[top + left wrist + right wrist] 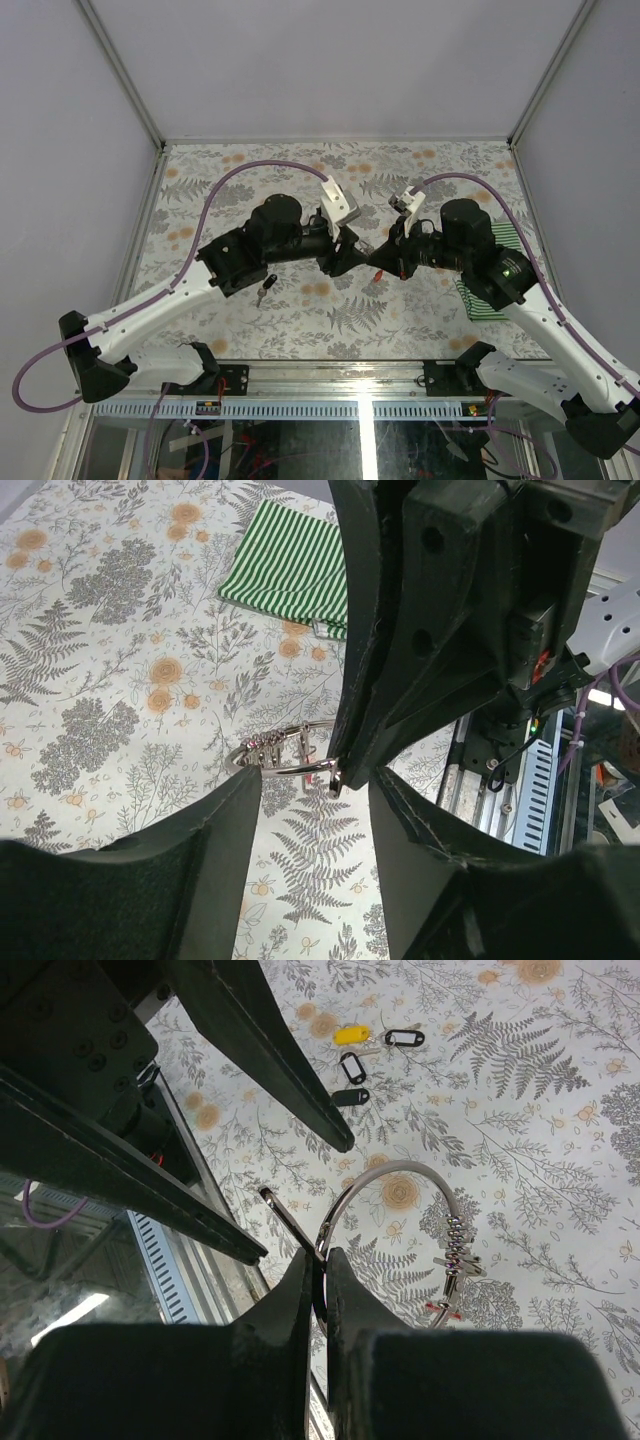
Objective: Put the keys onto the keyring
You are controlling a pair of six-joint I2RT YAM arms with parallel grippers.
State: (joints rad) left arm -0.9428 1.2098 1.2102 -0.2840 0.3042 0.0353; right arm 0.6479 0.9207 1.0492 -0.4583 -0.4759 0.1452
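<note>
My right gripper (318, 1265) is shut on the silver keyring (400, 1168) and holds it above the table, with the ring's gate arm (280, 1210) swung open. Small metal pieces and a red-tagged key (436, 1307) hang on the ring's far side. My left gripper (315, 790) is open and empty, its fingers (285, 1070) on either side of the ring's open end (290, 768). Loose keys lie on the table: a yellow tag (350, 1035) and black tags (404, 1037). In the top view both grippers (345, 258) (384, 262) meet mid-table and the red tag (377, 277) dangles below.
A green-and-white striped cloth (290, 570) lies at the table's right side, partly under my right arm (478, 300). The loose keys (265, 291) lie under my left forearm. The table's front rail (360, 375) is well behind the grippers.
</note>
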